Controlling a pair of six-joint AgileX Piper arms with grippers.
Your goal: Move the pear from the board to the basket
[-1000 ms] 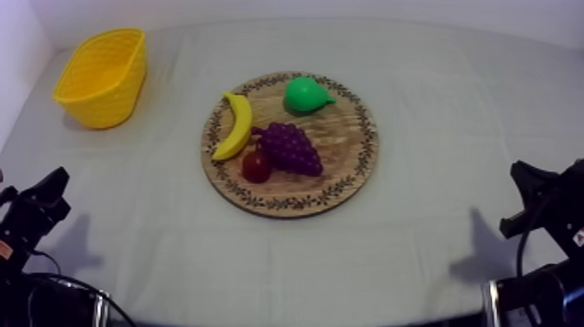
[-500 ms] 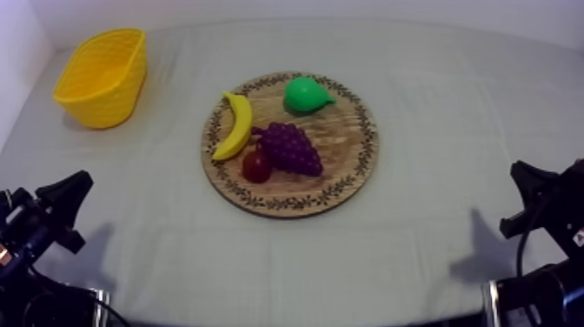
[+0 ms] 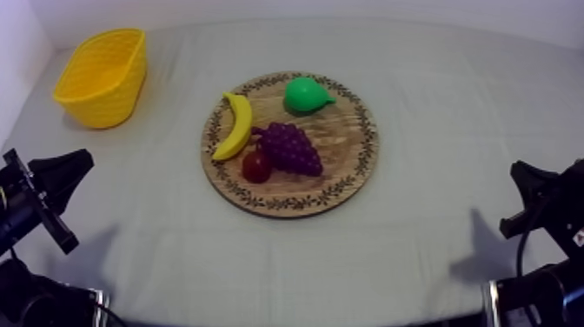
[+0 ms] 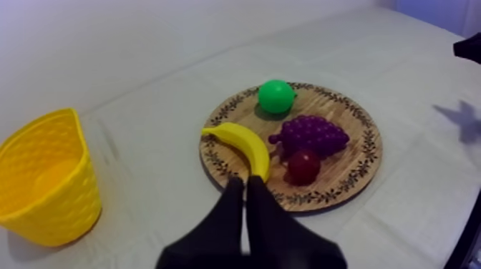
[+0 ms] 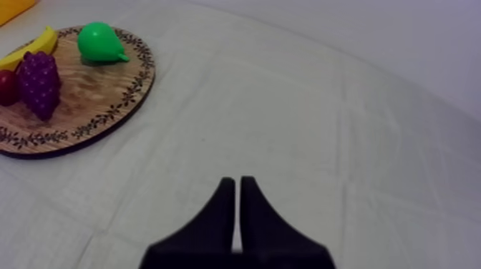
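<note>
The green pear [image 3: 307, 94] lies on the far part of the round wooden board [image 3: 348, 187], seen too from the left wrist as pear [image 4: 276, 96] on board [image 4: 358, 161]. The yellow basket [image 3: 102, 76] stands at the table's far left, apart from the board. My left gripper [image 3: 84, 159] hangs shut and holding nothing over the cloth left of the board, well short of the pear; its fingers [image 4: 243, 187] lie together, pointing toward the banana. My right gripper [image 3: 520, 169] rests low at the right, shut [image 5: 237, 182] on nothing, far from the pear [image 5: 100, 43].
On the board beside the pear lie a banana [image 3: 235, 126], a bunch of grapes [image 3: 291, 146] and a small red fruit [image 3: 255, 165]. The basket [image 4: 43, 186] is upright with its mouth open upward. Bare cloth surrounds the board on all sides.
My left gripper has risen from its low spot at the left edge and now sits higher over the cloth. The right arm and the fruit have not moved.
</note>
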